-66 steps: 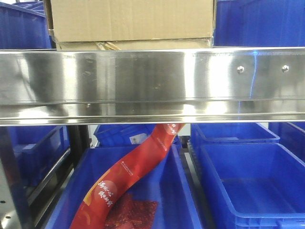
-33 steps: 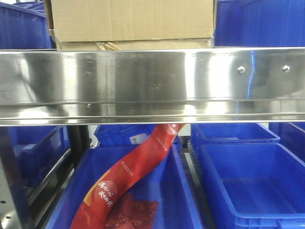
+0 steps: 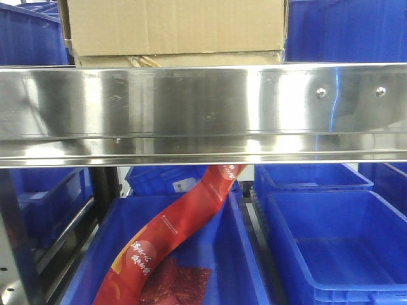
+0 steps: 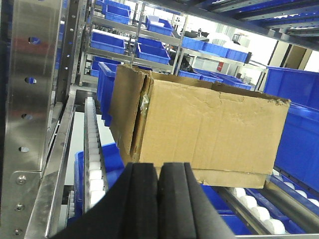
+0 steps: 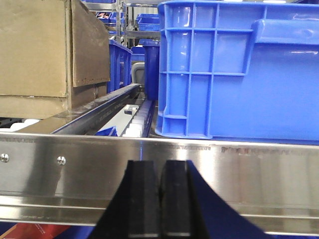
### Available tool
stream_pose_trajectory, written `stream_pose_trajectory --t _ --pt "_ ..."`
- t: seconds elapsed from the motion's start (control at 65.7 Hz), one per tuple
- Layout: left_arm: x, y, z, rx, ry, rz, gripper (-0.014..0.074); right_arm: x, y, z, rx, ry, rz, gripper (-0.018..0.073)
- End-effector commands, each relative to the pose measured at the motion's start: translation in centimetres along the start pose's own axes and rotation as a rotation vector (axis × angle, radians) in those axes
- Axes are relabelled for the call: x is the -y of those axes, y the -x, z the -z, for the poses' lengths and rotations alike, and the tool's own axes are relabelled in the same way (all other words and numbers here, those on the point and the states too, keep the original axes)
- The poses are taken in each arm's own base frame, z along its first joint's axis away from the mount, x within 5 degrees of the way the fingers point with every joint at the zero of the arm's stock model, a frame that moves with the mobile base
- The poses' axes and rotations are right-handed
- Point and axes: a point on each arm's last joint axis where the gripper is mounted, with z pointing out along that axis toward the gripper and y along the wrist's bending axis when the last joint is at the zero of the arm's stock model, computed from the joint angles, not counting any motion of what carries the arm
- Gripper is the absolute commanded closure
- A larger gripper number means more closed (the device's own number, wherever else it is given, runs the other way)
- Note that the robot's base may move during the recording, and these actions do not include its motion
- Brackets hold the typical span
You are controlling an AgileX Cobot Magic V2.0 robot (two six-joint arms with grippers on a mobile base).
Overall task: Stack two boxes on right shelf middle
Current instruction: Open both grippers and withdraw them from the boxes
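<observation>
Seeing shelf (image 3: 203, 114) lip across whole frame, mirror-bright, two rivets at right. Above it, upper box (image 3: 176, 27) sitting on lower box (image 3: 178, 60), only thin strip of lower one visible over lip. Blue bins flank cartons. Below lip, left blue bin (image 3: 226, 254) holds red packet strip (image 3: 168, 238) leaning diagonally; right blue bin (image 3: 337, 244) beside it.

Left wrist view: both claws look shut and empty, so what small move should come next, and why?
Probably open the left claw and ease it toward the box. Its pads meet with nothing between them, as do those of the right claw. The box sits on the shelf, and the front view suggests another carton edge under it, so whether stacking is finished is unclear.
</observation>
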Motion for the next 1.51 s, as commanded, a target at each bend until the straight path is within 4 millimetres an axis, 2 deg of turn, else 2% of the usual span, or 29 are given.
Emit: stream_pose_trajectory --t 0.0,0.259,0.35,0.441,0.502,0.624,0.761,0.913,1.491 --pt "0.1 0.2 0.1 0.027 -0.009 0.008 0.0707 0.0 0.1 0.0 0.017 0.0 -0.003 0.0721" --pt "0.0 0.0 0.0 0.033 -0.009 0.007 0.0707 0.0 0.1 0.0 0.017 0.0 -0.003 0.0721" --pt "-0.4 -1.0 -0.2 0.044 0.021 -0.031 0.0707 0.0 0.1 0.0 0.017 0.0 -0.003 0.0721" --pt "-1.1 -3.2 -0.3 0.055 0.071 -0.208 0.0707 0.0 0.1 0.0 0.017 0.0 -0.003 0.0721" --pt "-1.8 -4.8 0.0 0.066 0.118 -0.264 0.0707 0.0 0.1 0.0 0.017 0.0 -0.003 0.0721" --pt "-2.8 -8.0 1.0 0.062 0.188 -0.256 0.0707 0.0 0.1 0.0 0.017 0.0 -0.003 0.0721" --pt "-3.3 -10.6 2.0 0.085 0.201 -0.256 0.0707 0.0 0.1 0.0 0.017 0.0 -0.003 0.0721" --pt "-4.0 -13.3 1.8 0.053 0.207 -0.18 0.0707 0.0 0.1 0.0 0.017 0.0 -0.003 0.0721" --pt "-4.0 -13.1 1.8 0.069 0.205 -0.18 0.0707 0.0 0.1 0.0 0.017 0.0 -0.003 0.0721"
